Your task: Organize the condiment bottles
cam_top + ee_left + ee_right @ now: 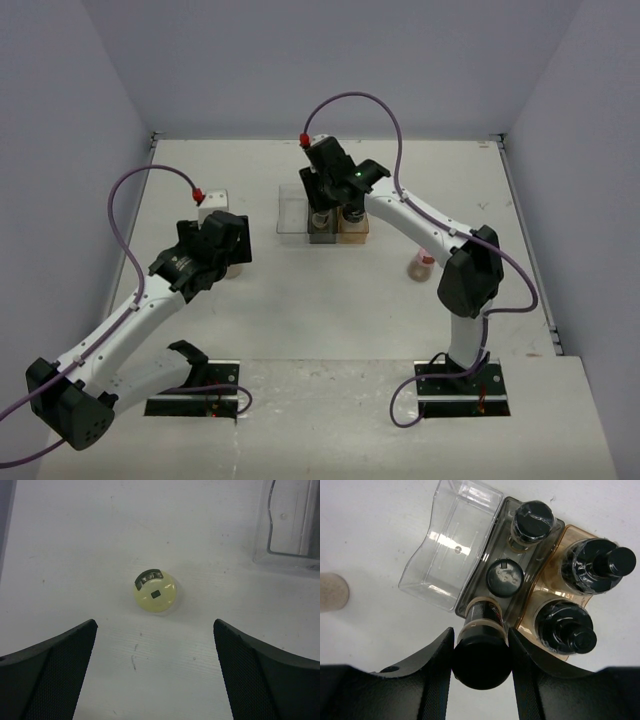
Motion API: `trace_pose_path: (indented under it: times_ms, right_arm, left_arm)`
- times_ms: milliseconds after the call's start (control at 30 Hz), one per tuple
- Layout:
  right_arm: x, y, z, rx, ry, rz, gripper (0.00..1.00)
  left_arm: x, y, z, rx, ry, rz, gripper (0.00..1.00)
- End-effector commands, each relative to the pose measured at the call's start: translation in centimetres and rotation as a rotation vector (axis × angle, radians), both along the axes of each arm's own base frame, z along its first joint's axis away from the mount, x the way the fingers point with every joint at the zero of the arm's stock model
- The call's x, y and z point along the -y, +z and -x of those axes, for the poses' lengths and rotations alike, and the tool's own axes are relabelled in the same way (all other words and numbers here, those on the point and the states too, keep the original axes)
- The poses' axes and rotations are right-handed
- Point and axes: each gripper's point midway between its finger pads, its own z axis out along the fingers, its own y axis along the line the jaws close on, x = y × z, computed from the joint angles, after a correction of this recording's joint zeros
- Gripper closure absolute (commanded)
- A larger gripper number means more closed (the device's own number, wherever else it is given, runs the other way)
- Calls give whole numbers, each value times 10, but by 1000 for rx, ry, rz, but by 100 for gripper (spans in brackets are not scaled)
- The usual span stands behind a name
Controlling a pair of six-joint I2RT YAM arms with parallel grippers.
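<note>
In the right wrist view, the cap of a black-capped bottle (482, 662) fills the lower centre of the frame. This bottle is clamped between the two fingers of the right gripper (481, 652), which are closed against it on either side. Its far end is located at the lower end of the grey middle compartment of the tray (445, 560). Whether it rests on the compartment floor cannot be determined.

Two more dark-capped bottles are seated in the grey compartment, one at its centre (505, 577) and one at the upper end (534, 517). Two black-capped bottles (600, 565) (567, 630) are seated in the tan compartment at the right of the frame. The clear compartment, at the upper left, holds no bottle.

In the left wrist view, the left gripper (155, 630) is spread wide and holds nothing. The yellow-green-capped bottle (155, 592) stands upright on the table (75, 540) at the frame centre. It is seen cap-on, just beyond the fingertips and touching neither.

In the top view, the pink-capped bottle (422, 264) is shown standing upright on the table. It is located right of centre, beside the right arm and well apart from the tray.
</note>
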Motion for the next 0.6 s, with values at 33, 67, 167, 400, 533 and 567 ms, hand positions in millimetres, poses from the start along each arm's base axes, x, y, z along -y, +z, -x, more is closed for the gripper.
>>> trace_pose_path:
  times_ms: [33,67,167,400,533,567]
  right_arm:
    - [-9,11,-20,90,-8,-6,81]
    - [-11,6,-23,87,-7,4,81]
    - [-11,-4,-28,78,-12,30,81]
    - [-11,-40,-27,25,-20,69,78]
    - [-9,-55,-24,2,-26,71,76]
    - [-9,-56,-24,0,-27,71,75]
  left_arm:
    - [3,4,-8,33,-6,16,0]
    - [4,4,-8,33,-10,16,0]
    - [4,5,-8,35,-12,17,0]
    - [4,5,-8,39,-13,21,0]
    - [5,5,-8,36,-18,21,0]
    - [6,5,-8,38,-19,24,0]
